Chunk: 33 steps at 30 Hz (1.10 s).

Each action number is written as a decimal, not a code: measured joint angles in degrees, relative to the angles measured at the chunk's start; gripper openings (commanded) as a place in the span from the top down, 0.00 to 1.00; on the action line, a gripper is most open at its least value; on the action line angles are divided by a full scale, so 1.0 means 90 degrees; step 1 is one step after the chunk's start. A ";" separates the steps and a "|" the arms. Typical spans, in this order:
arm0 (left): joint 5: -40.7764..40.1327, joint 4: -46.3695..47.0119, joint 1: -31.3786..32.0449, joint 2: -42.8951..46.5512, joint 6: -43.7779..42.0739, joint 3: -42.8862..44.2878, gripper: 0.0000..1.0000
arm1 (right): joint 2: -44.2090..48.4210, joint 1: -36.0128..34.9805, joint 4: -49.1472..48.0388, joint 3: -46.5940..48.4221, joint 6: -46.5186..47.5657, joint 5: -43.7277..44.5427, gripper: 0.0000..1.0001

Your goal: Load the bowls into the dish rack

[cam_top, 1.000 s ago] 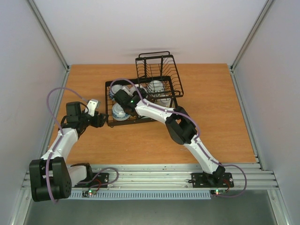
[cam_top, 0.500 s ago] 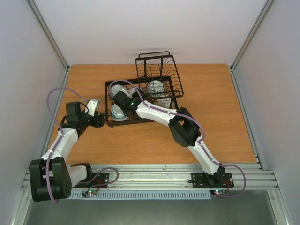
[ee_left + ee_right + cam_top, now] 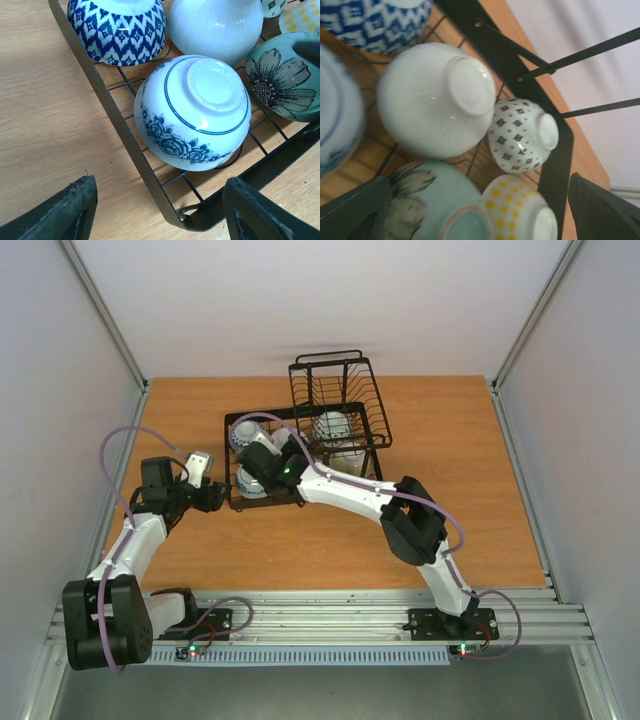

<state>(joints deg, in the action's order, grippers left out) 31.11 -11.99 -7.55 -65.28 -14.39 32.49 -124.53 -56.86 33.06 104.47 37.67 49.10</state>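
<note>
The black wire dish rack point(image 3: 300, 430) stands mid-table. Several bowls lie upside down in its lower basket. The left wrist view shows a blue zigzag bowl point(image 3: 116, 27), a white ribbed bowl point(image 3: 215, 27), a blue floral bowl point(image 3: 197, 112) and a pale green flower bowl point(image 3: 282, 82). The right wrist view shows the white ribbed bowl point(image 3: 435, 97), a diamond-patterned bowl point(image 3: 522, 135), a yellow-dotted bowl point(image 3: 520, 212) and the pale green bowl point(image 3: 435, 215). My left gripper point(image 3: 160, 215) is open and empty at the rack's near-left corner point(image 3: 215, 497). My right gripper point(image 3: 477, 215) is open and empty above the bowls point(image 3: 255, 455).
The rack's dark rim point(image 3: 125, 135) runs between my left fingers. The raised basket point(image 3: 335, 390) stands at the rack's far right side. Bare wooden table point(image 3: 450, 460) lies right of the rack. Grey walls close in the sides and back.
My right arm's elbow has swung to the right and its wrist has turned a little over the lower basket. The left arm has not moved.
</note>
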 measured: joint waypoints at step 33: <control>-0.0187 0.0277 -0.0109 0.0435 0.0053 -0.0216 0.29 | 0.6227 -0.2004 0.0903 -0.5744 -0.4877 -0.1508 0.02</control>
<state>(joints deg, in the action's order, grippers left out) 29.43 -9.50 -8.54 -61.36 -13.91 30.55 -68.49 -74.89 41.19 52.77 -6.22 35.53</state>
